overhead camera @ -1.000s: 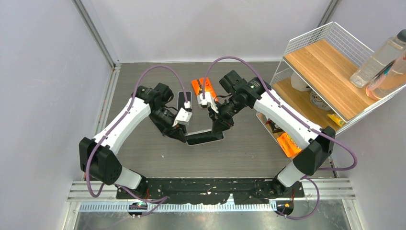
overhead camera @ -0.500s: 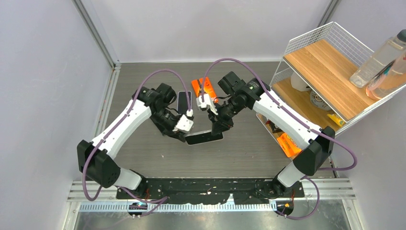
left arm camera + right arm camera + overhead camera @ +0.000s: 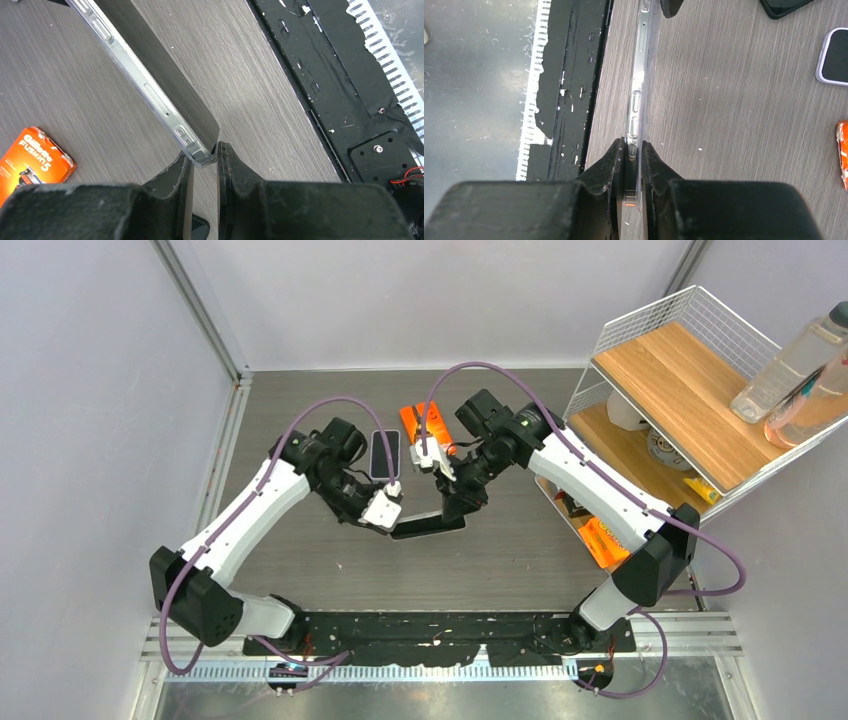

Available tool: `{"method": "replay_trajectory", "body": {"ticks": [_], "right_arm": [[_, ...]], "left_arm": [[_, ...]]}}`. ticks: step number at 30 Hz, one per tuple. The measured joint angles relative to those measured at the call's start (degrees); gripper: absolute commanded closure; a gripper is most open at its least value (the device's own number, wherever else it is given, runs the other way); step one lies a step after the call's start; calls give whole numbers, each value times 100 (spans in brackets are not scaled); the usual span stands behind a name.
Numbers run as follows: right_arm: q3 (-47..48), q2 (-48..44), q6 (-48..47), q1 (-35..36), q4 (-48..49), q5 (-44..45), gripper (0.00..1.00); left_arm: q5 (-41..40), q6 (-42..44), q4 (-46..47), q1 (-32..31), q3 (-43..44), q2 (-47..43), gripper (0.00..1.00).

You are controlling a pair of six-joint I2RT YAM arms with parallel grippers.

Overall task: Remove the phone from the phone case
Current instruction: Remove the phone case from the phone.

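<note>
Phone, in its case, is held between both pincers. The left pincer is clamped on the case's bare corner, and the right pincer on the phone's other end. That thin corner grip may be lost under pull, and the phone dropped.

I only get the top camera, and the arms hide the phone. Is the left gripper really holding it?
Observer: Yes. On the left wrist camera, the left gripper is pinched shut on one corner of the clear case around the phone.
Operator: What about the other gripper?
Observer: The right wrist camera shows the right gripper clamped across the phone's edge, case and all, just below the side buttons.
Operator: Is the phone out yet?
Observer: Not yet. On the left wrist camera, the clear rim runs all along the phone's dark face, right down to the pinched corner.
</note>
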Motion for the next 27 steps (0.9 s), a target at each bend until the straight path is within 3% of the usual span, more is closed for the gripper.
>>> {"method": "replay_trajectory", "body": {"ticks": [6,11,14,21,27], "right_arm": [[11,11,-83,28,-24,13,95],[-15,-13,98,33,72,87,95],[-44,-98,234,44,138,151,95],[-63,-289,533,70,372,374,95],[-66,-297,713,118,562,446,95]], "left_arm": [[-37,-2,-90,-33,44,0,100],[-48,-726,83,-31,15,-52,99],[-48,-1290,374,-28,-120,-219,85],[243,-2273,1001,229,-179,-369,39],[772,-2848,1567,584,-179,-372,29]]}}
